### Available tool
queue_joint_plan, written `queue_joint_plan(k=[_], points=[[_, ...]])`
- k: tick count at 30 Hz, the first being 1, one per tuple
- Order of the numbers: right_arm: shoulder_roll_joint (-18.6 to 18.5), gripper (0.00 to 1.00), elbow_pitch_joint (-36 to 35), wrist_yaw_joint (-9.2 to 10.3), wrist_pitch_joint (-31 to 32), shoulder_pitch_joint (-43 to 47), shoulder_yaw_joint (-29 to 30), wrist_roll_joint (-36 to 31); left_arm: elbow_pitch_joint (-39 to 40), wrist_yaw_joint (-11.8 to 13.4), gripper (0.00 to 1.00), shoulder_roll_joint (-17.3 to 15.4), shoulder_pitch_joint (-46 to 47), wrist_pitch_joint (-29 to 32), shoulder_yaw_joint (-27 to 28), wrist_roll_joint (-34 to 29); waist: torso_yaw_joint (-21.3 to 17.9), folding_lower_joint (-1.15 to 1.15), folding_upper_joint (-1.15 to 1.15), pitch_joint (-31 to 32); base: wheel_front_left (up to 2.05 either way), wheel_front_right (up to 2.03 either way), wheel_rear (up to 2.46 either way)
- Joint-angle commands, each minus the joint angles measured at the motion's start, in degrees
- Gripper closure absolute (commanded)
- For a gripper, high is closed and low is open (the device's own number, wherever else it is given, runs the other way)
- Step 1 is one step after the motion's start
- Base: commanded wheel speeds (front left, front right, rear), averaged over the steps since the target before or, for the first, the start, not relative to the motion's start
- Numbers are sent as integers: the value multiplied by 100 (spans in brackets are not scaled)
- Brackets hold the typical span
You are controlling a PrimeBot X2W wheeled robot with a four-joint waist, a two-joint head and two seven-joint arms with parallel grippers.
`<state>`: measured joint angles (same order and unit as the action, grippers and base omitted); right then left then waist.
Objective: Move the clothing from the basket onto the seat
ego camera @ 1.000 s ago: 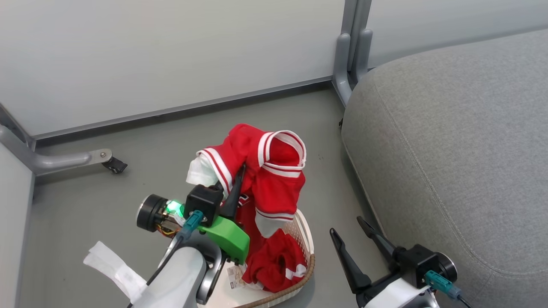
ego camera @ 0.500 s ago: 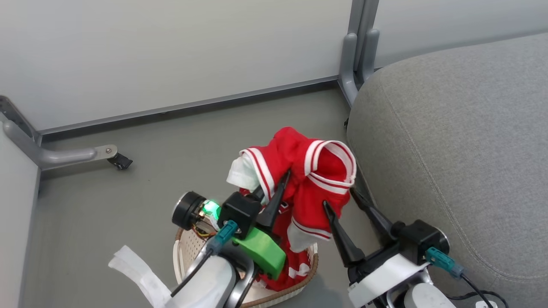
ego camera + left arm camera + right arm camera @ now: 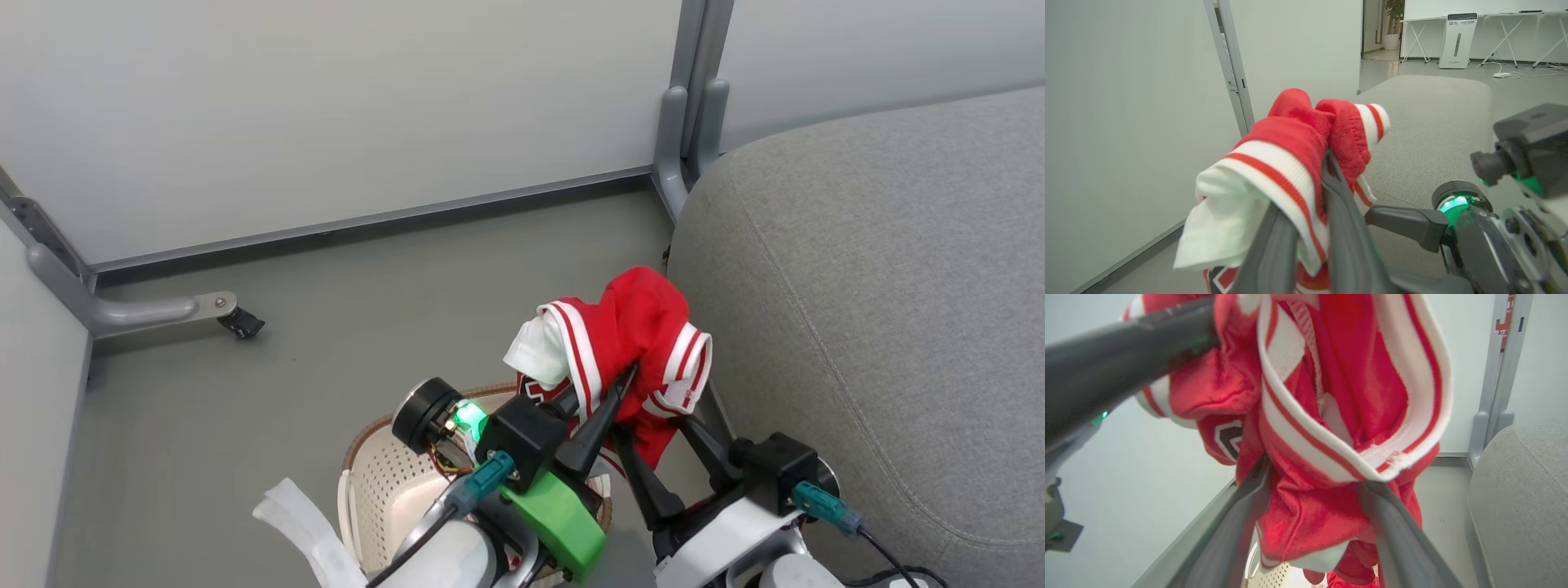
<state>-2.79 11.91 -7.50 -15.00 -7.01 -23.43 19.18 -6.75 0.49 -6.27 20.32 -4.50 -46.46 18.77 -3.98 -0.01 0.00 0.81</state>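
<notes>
The left tool (image 3: pixel 627 376) was clamped on a red garment (image 3: pixel 645 318) with white stripes. It held the garment bunched in the air between the basket (image 3: pixel 367 482) on the floor (image 3: pixel 326 310) and the rounded edge of the grey seat (image 3: pixel 882 286). The right tool (image 3: pixel 660 418) had its fingers wide apart, one on either side of the hanging cloth.

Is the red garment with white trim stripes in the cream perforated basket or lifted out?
Lifted out: the garment hangs bunched from the shut left gripper above the basket, between the open fingers of the right gripper.
</notes>
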Motion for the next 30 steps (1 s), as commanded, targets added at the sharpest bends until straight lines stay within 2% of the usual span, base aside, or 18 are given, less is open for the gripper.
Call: queue_joint_plan(k=[1,2,3,4,14,15,16,17,22,30], points=[[-18,49,35,2,-28,12,-23,-61,61,-27,100,-24,-100,32,-13,71,-5,1,0,20,0,0,0],[-18,62,44,2,-28,10,-30,-93,82,-30,100,-28,-114,56,-22,79,-6,1,0,28,0,0,0],[-18,85,51,2,-28,12,-37,-129,104,-30,100,-35,-122,74,-37,94,-4,1,0,37,0,0,0],[-18,100,87,2,-28,19,-73,-155,126,-32,100,-40,-128,84,-46,93,0,1,0,43,0,0,0],[-44,100,103,2,-26,57,-99,-261,133,76,100,-91,-184,119,-50,117,22,1,0,24,0,0,0],[-45,100,93,2,-26,63,-93,-268,132,94,86,-94,-181,109,-43,116,22,1,0,18,0,0,0],[-48,100,80,2,-26,76,-86,-268,127,107,27,-107,-173,100,-41,100,23,1,0,9,0,0,0],[-49,100,73,2,-26,84,-80,-268,125,123,0,-118,-166,82,-35,78,23,1,0,2,0,0,0],[-43,100,21,2,-26,107,-50,-288,92,253,0,-158,-117,41,-10,0,1,1,0,-35,0,0,0],[-40,100,-37,2,-28,77,13,-328,60,322,0,-207,-51,22,0,-28,-42,1,0,-100,0,0,0]])
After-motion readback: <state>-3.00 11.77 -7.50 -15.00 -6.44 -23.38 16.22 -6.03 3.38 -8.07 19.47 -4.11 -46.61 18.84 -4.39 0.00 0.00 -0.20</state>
